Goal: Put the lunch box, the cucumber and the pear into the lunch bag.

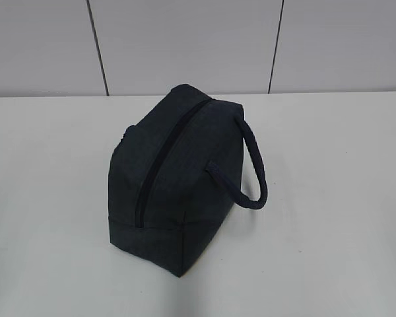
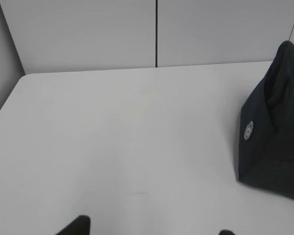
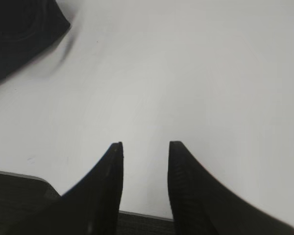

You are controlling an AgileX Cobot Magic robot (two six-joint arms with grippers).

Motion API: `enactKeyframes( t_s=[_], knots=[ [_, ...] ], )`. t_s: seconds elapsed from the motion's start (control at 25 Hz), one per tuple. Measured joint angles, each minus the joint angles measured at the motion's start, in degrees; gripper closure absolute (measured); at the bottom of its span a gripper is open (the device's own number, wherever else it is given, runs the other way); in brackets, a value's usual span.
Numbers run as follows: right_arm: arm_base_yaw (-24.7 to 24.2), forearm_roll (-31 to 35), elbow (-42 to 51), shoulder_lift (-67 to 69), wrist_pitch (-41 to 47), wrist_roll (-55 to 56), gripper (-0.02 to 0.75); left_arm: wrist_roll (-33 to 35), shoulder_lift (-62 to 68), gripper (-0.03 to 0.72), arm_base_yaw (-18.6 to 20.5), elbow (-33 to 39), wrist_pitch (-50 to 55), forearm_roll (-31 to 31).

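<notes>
The dark navy lunch bag (image 1: 175,178) stands in the middle of the white table, its top zipper (image 1: 165,162) shut and its padded loop handle (image 1: 254,168) hanging to the right. One end of the lunch bag (image 2: 274,132) shows at the right of the left wrist view, a corner of the lunch bag (image 3: 22,34) at the top left of the right wrist view. The lunch box, cucumber and pear are out of view. My left gripper (image 2: 149,230) is open over bare table. My right gripper (image 3: 146,147) is open with nothing between its fingers. Neither arm shows in the exterior view.
The white table (image 1: 330,251) reaches back to a grey panelled wall (image 1: 185,39). In the left wrist view the table's left edge (image 2: 7,103) runs beside a grey side wall.
</notes>
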Motion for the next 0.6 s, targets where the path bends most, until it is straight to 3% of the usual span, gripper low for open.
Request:
enactKeyframes(
  t_s=[0.2, 0.6],
  knots=[
    [-3.55, 0.0, 0.0, 0.0, 0.0, 0.0, 0.487, 0.0, 0.0, 0.237, 0.74, 0.0, 0.0, 0.0],
    [-3.47, 0.0, 0.0, 0.0, 0.0, 0.0, 0.489, 0.0, 0.0, 0.237, 0.76, 0.0, 0.0, 0.05]
  ],
)
